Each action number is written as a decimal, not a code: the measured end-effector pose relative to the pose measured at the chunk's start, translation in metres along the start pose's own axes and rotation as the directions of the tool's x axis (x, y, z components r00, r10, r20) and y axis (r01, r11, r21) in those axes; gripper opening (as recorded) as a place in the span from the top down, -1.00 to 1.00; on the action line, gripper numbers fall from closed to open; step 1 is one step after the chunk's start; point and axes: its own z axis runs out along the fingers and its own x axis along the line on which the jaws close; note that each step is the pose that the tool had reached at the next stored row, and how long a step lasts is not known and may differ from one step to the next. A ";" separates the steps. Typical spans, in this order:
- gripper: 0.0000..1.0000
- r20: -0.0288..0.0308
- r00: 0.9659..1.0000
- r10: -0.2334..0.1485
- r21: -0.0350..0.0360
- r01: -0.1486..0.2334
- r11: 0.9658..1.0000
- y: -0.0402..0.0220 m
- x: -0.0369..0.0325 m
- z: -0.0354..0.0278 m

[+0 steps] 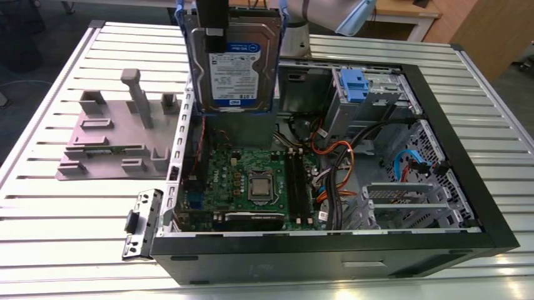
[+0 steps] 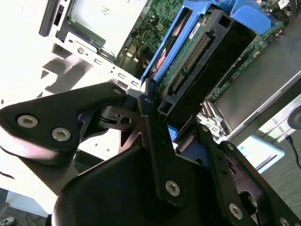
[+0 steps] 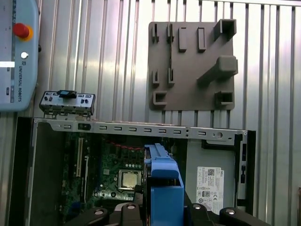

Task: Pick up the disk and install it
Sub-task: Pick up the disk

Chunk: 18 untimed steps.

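The disk (image 1: 237, 62), a silver hard drive with a white-and-blue label and a blue bracket, hangs upright in the air over the back left part of the open computer case (image 1: 446, 131). My gripper (image 1: 219, 42) comes down from above and is shut on its top edge, one black finger (image 1: 214, 25) lying across the label side. In the second wrist view the disk (image 2: 207, 56) stands between my black fingers (image 2: 151, 113), connector edge up toward the gripper. The first wrist view looks down along the disk's blue bracket (image 3: 162, 181) into the case.
A grey plastic stand (image 1: 109, 140) with upright posts lies at the exterior view's left of the case. A loose metal bracket panel (image 1: 142, 222) rests by the case's near left corner. Inside are the motherboard (image 1: 250, 181), cables (image 1: 334, 169), a blue-latched drive cage (image 1: 354, 84) and a stickered grey box (image 3: 209, 181).
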 end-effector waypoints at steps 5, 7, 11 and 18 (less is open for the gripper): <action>0.27 0.000 1.000 0.000 0.000 0.000 1.000 -0.0034 0.0001 -0.0001; 0.27 0.000 1.000 0.000 0.000 0.000 1.000 -0.0047 0.0002 -0.0001; 0.27 0.000 1.000 0.000 0.000 0.000 1.000 -0.0075 0.0003 -0.0002; 0.27 0.000 1.000 0.000 0.000 0.000 1.000 -0.0131 0.0005 -0.0004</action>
